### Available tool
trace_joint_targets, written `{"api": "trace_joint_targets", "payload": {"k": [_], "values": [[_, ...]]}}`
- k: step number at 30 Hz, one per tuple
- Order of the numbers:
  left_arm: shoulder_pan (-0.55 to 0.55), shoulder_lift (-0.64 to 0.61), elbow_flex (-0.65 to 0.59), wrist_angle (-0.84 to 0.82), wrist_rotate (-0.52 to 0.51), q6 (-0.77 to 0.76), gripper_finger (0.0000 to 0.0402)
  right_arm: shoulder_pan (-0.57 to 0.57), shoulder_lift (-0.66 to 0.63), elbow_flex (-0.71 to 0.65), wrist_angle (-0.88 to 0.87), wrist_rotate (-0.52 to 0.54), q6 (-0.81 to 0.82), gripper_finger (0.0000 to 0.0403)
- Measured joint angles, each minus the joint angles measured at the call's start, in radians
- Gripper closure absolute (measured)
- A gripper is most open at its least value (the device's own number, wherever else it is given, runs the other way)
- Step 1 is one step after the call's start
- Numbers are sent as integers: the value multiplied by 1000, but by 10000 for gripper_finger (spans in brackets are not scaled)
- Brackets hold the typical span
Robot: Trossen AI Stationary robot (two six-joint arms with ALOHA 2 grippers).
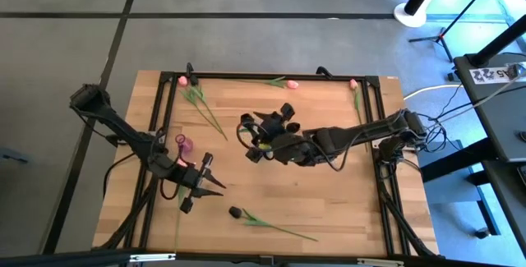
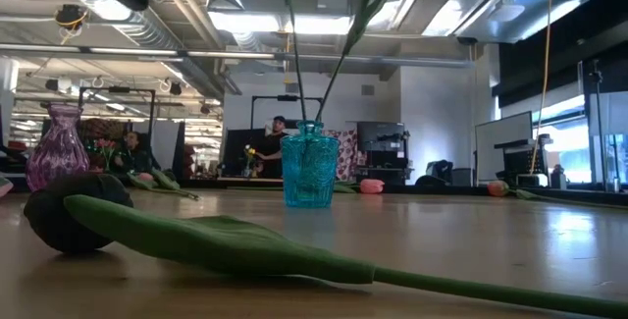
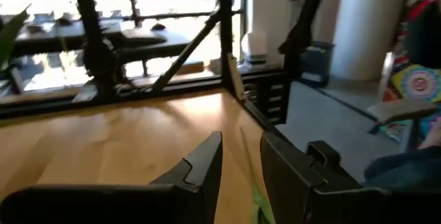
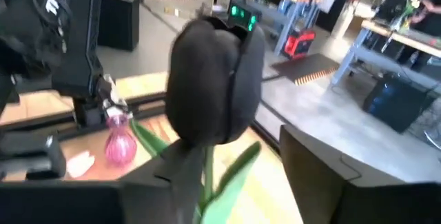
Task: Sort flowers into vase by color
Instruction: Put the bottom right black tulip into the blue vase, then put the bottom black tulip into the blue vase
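A teal vase (image 2: 309, 177) stands mid-table with two green stems (image 2: 294, 54) rising out of it. My right gripper (image 1: 253, 141) hovers over it, open. In the right wrist view a dark tulip head (image 4: 215, 79) stands ahead of the fingers, with its stem (image 4: 207, 176) between them. A second dark tulip (image 1: 236, 213) lies on its side near the table's near edge, head (image 2: 74, 211) and leaf on the wood. My left gripper (image 1: 205, 181) is open beside the purple vase (image 1: 182, 144). A thin green stem (image 3: 255, 196) shows between its fingers; I cannot tell if it touches them.
Three pink tulips lie along the far edge (image 1: 182, 80) (image 1: 292, 83) (image 1: 353, 85), the left one's stem running toward mid-table. A black frame rail (image 1: 156, 135) borders the table. Bare wood (image 1: 345, 201) lies at the near right. People show in the room beyond (image 2: 280, 132).
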Motion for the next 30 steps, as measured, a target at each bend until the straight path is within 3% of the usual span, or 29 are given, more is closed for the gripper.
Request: {"api": "trace_joint_targets", "payload": {"k": [6, 14, 18, 21, 26, 30], "values": [[-23, -13, 100, -195, -6, -45, 306, -14, -2, 50, -257, -90, 187, 161], [-44, -52, 193, -439, -4, -134, 306, -64, -2, 50, -455, -317, 333, 141], [-33, -89, 259, -586, -6, -165, 306, -86, -28, 50, -472, -387, 330, 141], [-31, -116, 290, -667, -8, -177, 306, -88, -51, 50, -464, -378, 291, 141], [-31, -135, 292, -700, -15, -177, 306, -60, -103, 50, -406, -364, 192, 141], [-38, -135, 292, -708, -15, -177, 306, 30, -119, 50, -291, -350, 70, 141]]}}
